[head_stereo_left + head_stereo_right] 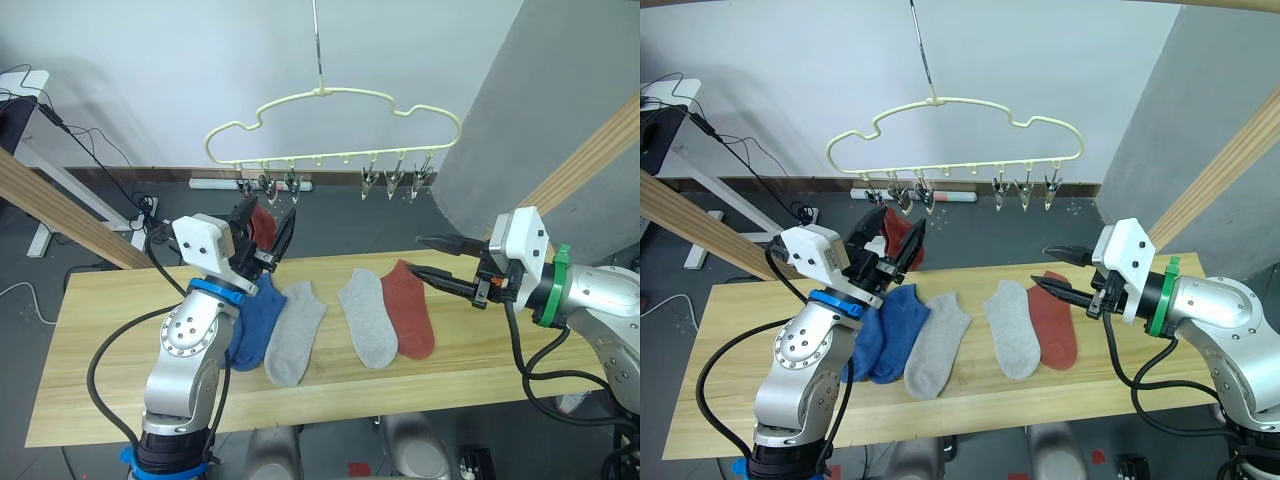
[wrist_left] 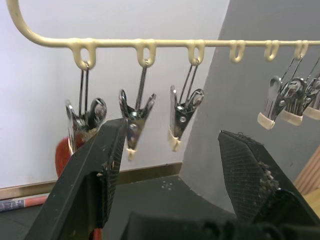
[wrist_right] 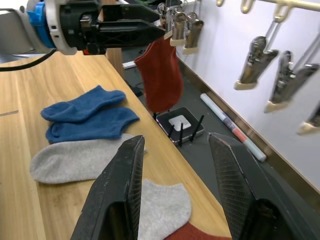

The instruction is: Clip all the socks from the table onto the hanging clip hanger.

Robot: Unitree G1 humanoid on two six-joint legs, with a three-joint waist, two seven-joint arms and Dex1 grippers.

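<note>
Five socks (image 1: 939,342) on the table (image 1: 970,395), one red sock (image 3: 161,75) hanging.

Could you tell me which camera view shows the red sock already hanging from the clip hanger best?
The right wrist view: the hanging red sock shows whole below its clip. The eye views show part behind the left gripper; the left wrist view shows a sliver.

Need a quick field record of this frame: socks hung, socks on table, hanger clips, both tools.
hung: one red sock on a left-end clip of the clip hanger
on table: two blue socks overlapping, two grey socks, one red sock, all lying flat
clips: three at left end, three toward right, middle loops bare
left tool: open, raised at the left clips beside the hung sock
right tool: open, holding nothing, above the table's right part near the red sock
</note>
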